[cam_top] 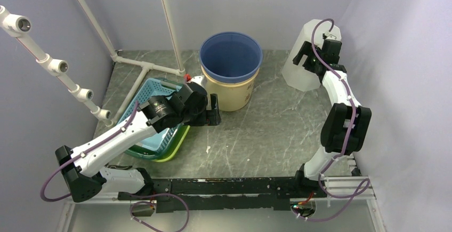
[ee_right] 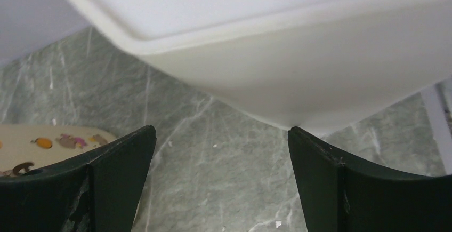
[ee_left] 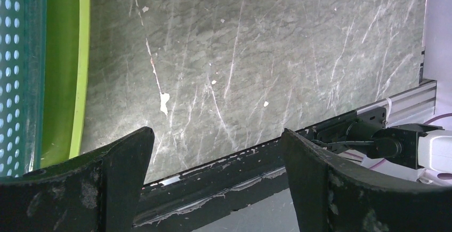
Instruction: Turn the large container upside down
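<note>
A: Grey-green marble table (cam_top: 266, 136), lilac walls on three sides. From above, where is the large container (cam_top: 298, 77)?

B: Right against the right tool (cam_top: 305, 60), just beyond its tips, in the far corner. It is white, wide at the bottom and narrow at the top, so I judge its mouth already faces the table.

A: And the left tool (cam_top: 213, 112)?

B: It is spread apart and empty. A cream bucket (cam_top: 234, 96) with a blue bucket (cam_top: 231, 56) nested in it stands just ahead of it. To its left sits a blue basket (cam_top: 154, 90) in a green basket (cam_top: 173, 149).

A: The left wrist view?

B: Bare table between the parted fingers, with the green basket off to the left side.

A: The right wrist view?

B: The fingers are apart and grip nothing. The container's upturned base and side wall are ahead of them. It stands flat on the table.

A: So it is already flat?

B: It seems flat. To finish well, I'd keep both fingers out from under the lip so it cannot skid or tip back.
</note>
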`<action>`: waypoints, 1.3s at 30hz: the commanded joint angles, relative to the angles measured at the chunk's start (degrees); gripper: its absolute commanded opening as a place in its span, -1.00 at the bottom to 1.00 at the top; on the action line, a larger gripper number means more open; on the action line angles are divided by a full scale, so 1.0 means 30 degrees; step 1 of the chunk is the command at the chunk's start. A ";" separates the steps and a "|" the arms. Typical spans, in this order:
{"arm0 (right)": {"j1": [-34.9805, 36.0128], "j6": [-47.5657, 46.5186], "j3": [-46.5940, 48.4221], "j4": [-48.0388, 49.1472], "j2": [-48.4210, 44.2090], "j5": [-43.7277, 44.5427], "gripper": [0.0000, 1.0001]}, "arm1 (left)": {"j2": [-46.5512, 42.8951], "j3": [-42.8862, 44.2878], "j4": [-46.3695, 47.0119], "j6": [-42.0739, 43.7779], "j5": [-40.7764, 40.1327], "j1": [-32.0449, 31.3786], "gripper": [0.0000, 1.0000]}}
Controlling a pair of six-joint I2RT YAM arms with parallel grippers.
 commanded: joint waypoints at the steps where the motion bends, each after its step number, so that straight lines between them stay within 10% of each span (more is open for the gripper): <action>1: -0.0051 -0.0392 0.0488 0.0160 -0.0914 -0.2392 0.99 | 0.0105 0.0794 0.0192 0.0336 -0.0114 0.0041 0.90; 13: 0.0709 0.3419 -0.2495 -0.1680 -0.5090 -0.6364 0.99 | 0.0145 -0.0005 0.0973 -0.0138 -0.0197 0.0036 0.89; 39: 0.7915 0.4015 0.0181 -0.5164 -0.7389 -0.2816 0.80 | -0.1088 -0.1741 0.0345 -0.1627 -0.1246 0.0156 0.89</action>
